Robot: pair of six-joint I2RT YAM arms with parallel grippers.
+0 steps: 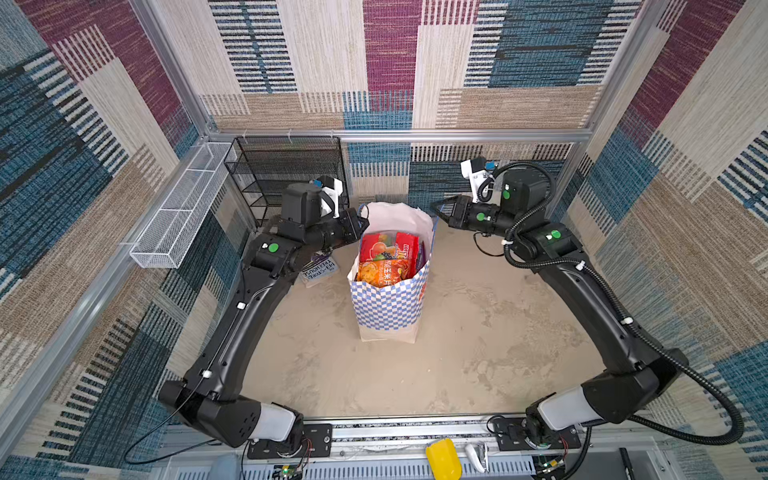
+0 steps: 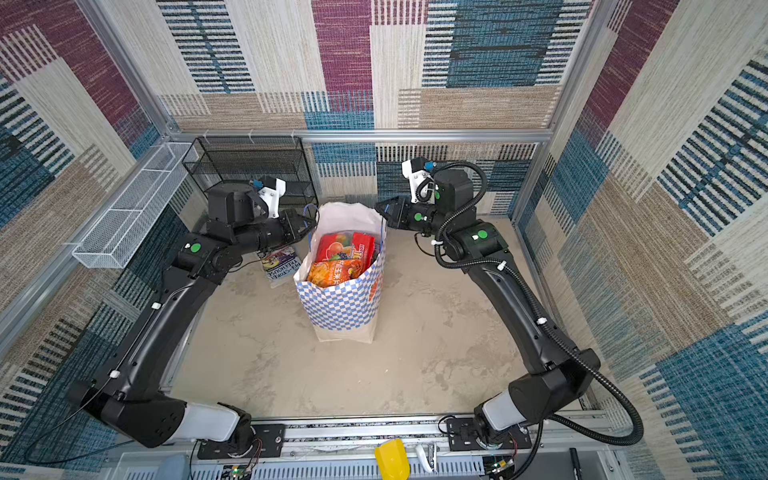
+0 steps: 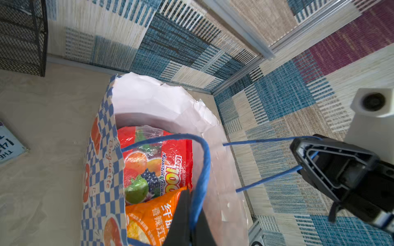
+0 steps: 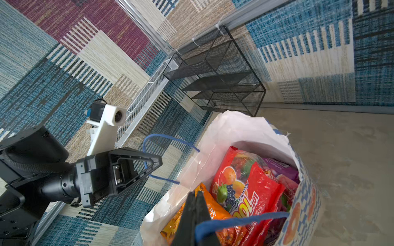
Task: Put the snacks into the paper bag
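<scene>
blue-white checked paper bag (image 1: 388, 305), red and orange snacks (image 1: 388, 259)

Left arm (image 1: 232, 324) and right arm (image 1: 602, 299) reach inward; both jaws closed.

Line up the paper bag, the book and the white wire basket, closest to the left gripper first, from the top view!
1. Paper bag: touching the left gripper, which pinches its blue handle.
2. Book: flat on the table, under the left arm.
3. White wire basket: far off by the left wall.
</scene>
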